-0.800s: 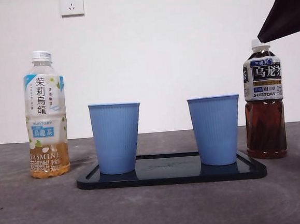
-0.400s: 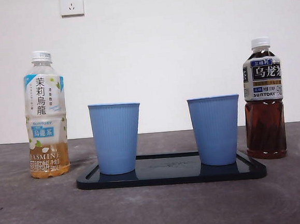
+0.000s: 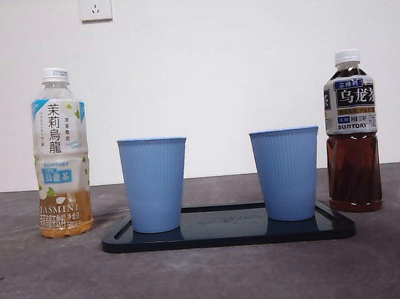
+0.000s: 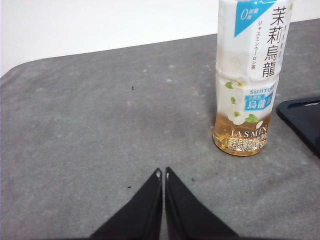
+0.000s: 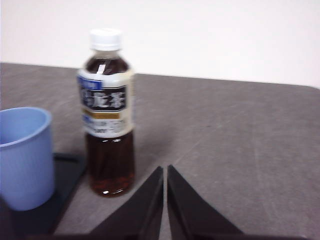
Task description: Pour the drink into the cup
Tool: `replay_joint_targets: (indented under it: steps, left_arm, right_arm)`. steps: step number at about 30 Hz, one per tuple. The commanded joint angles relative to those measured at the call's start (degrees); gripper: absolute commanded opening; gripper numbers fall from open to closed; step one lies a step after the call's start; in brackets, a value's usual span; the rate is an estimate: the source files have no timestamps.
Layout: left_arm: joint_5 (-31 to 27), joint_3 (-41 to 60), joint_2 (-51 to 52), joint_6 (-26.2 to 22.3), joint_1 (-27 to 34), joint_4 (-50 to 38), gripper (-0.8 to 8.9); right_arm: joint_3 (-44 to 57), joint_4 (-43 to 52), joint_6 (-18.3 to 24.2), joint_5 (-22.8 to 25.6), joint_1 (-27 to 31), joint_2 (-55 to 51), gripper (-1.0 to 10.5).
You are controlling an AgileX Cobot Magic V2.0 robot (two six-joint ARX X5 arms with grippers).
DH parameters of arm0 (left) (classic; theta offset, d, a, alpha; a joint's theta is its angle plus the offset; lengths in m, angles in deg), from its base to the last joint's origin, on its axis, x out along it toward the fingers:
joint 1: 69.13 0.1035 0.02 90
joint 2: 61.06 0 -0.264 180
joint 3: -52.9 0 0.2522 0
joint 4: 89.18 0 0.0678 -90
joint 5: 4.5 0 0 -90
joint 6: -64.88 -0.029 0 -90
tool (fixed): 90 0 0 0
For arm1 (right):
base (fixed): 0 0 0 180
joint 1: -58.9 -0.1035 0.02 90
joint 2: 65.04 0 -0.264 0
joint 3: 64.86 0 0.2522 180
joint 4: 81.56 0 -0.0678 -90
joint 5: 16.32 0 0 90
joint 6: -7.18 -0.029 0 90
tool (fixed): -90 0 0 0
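Two blue ribbed cups, one on the left (image 3: 155, 183) and one on the right (image 3: 287, 173), stand upright on a black tray (image 3: 227, 236). Left of the tray stands a jasmine tea bottle (image 3: 61, 153) with a little pale amber drink at its bottom and a white cap. Right of the tray stands a dark oolong tea bottle (image 3: 351, 132), nearly full and capped. My left gripper (image 4: 163, 173) is shut and empty, a short way from the jasmine bottle (image 4: 249, 75). My right gripper (image 5: 165, 170) is shut and empty, near the oolong bottle (image 5: 107, 110) and the right cup (image 5: 23, 156). Neither arm shows in the front view.
A grey table top (image 3: 210, 280) runs back to a white wall with power sockets (image 3: 95, 5) high up. The tray's corner (image 4: 302, 117) shows in the left wrist view.
A dark arm at the top right corner one second ago, above the oolong bottle, has left the front view. Bottles, cups and tray stand as before.
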Motion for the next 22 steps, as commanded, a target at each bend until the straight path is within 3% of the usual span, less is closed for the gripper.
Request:
replay_joint_targets:
  steps: [1,9,22]
  left_arm:
    - [-0.11,1.11,0.11,-0.28,0.07,0.28,0.08]
    - [-0.11,1.11,0.11,-0.26,0.07,0.28,0.08]
    - [-0.11,1.11,0.11,-0.26,0.07,0.28,0.08]
  right_arm:
    - [2.12,2.4,0.57,0.35,0.42,-1.25,0.1]
    - [7.85,8.26,0.33,0.35,1.33,-3.02,0.1]
    - [8.2,0.98,0.22,2.91,1.62,-3.02,0.1]
